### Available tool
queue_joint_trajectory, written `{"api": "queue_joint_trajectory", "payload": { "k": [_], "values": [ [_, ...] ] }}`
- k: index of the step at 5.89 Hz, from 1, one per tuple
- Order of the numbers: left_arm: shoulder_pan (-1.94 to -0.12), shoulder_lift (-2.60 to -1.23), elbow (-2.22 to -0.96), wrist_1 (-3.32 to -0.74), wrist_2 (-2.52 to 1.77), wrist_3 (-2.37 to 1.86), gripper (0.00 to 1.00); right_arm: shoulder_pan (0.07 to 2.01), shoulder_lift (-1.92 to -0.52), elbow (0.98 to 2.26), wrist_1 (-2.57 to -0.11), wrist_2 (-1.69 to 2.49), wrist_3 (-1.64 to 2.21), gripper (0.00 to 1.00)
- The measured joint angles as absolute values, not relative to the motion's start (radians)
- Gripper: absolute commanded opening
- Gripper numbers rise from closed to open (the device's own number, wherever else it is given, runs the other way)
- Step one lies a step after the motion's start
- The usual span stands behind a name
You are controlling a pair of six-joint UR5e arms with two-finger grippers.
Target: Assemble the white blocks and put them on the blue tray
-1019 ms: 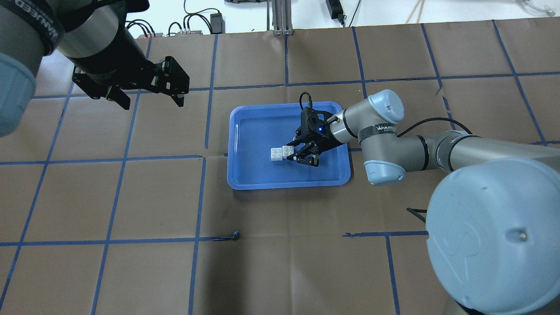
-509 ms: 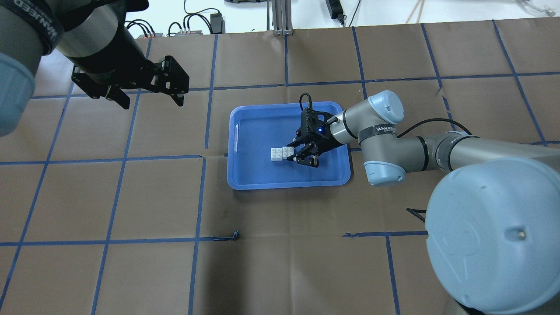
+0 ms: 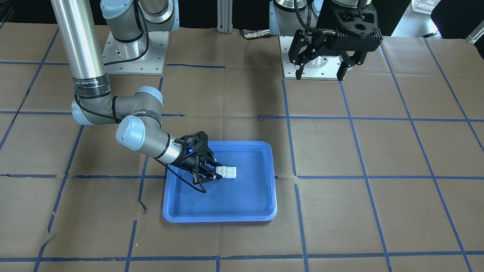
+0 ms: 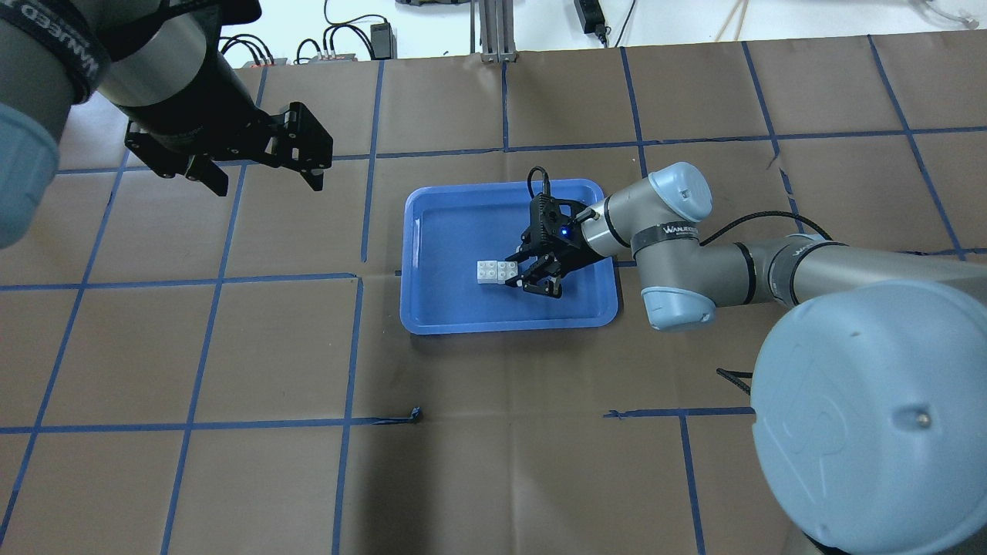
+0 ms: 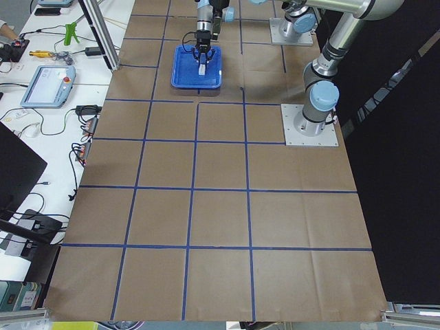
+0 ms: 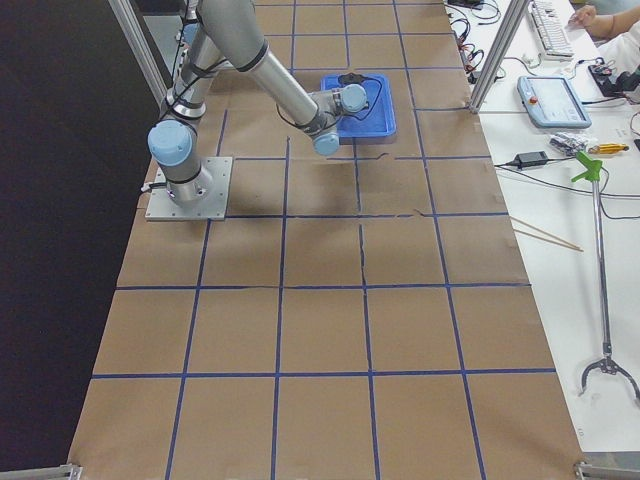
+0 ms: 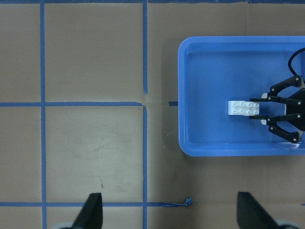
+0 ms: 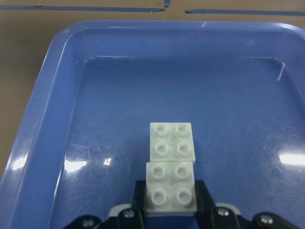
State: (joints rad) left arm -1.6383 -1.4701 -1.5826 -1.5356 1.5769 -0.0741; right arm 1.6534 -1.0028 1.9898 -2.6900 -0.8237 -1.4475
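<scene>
Two white blocks [image 4: 496,271] lie end to end, touching, on the floor of the blue tray [image 4: 432,324]. My right gripper [image 4: 515,271] reaches in low from the tray's right side and is shut on the nearer block. The right wrist view shows its fingers [image 8: 139,196] against both sides of that block [image 8: 170,191], with the other block [image 8: 171,143] just beyond. The front view shows the same grip [image 3: 216,173] on the blocks [image 3: 227,172]. My left gripper [image 4: 267,183] is open and empty, high above the table, left of the tray.
The tray [image 3: 219,218] sits mid-table on brown paper with a blue tape grid. A loose curl of tape [image 4: 416,415] lies in front of it. The arm bases [image 3: 321,64] stand at the robot's side. Operators' gear [image 6: 555,100] lies along the table's far edge.
The right gripper and the blocks have barely moved on the tray. The left arm has barely moved.
</scene>
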Motion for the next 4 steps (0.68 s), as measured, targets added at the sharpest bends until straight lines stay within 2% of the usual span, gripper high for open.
{"api": "queue_joint_trajectory", "payload": {
  "k": [3, 4],
  "values": [
    [-1.638, -1.468, -1.583, -1.535, 1.577, -0.076, 1.00, 1.654, -0.996, 1.985, -2.696, -0.823, -1.454, 0.36],
    [-1.638, -1.468, -1.583, -1.535, 1.577, -0.077, 1.00, 1.654, -0.995, 1.985, -2.697, -0.822, -1.454, 0.51]
  ]
}}
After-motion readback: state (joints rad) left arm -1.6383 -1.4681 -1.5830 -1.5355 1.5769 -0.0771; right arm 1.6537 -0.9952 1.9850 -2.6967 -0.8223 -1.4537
